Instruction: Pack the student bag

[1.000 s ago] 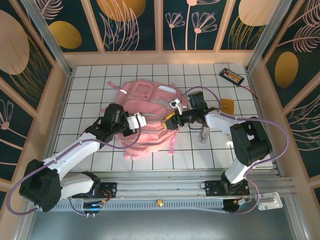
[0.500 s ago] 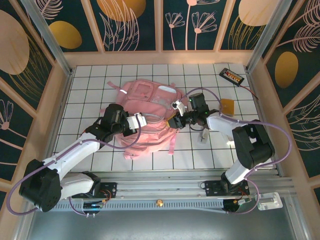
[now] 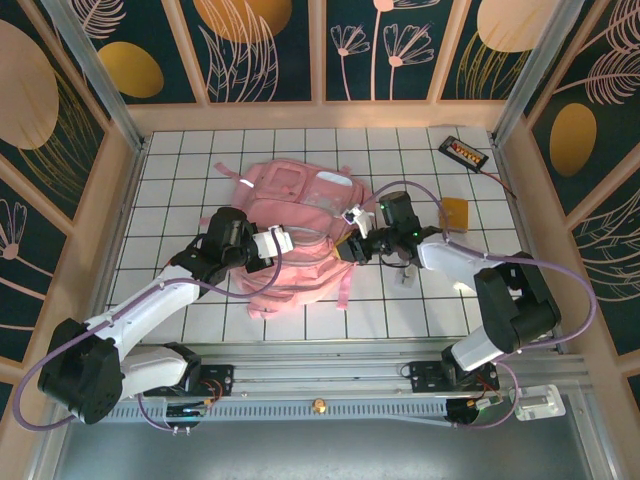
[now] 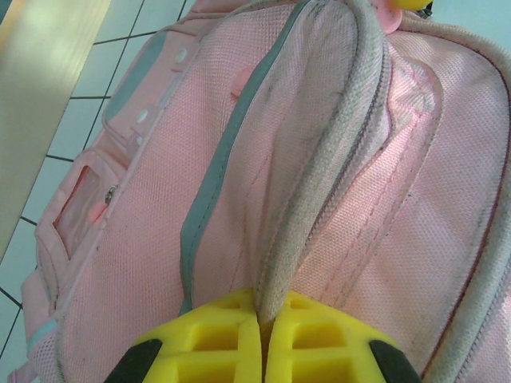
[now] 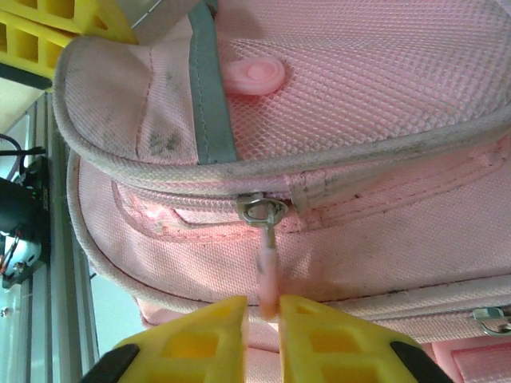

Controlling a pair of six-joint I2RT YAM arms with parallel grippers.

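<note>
Right tool [image 5: 262,315] is open narrow around the pink zipper pull [image 5: 269,267] of the student bag [image 3: 290,215], lying mid-tabletop [image 3: 180,170]; left tool [image 4: 262,339] is clamping a piped seam [image 4: 311,183] (bracing, I'd say). Opening step: next calls for a steady pull along the zip.

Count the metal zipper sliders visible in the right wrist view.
2. One slider mid-frame on the student bag, its pink pull tab between the right hand's open fingers; a second slider at the lower right edge. Others may be hidden.
</note>
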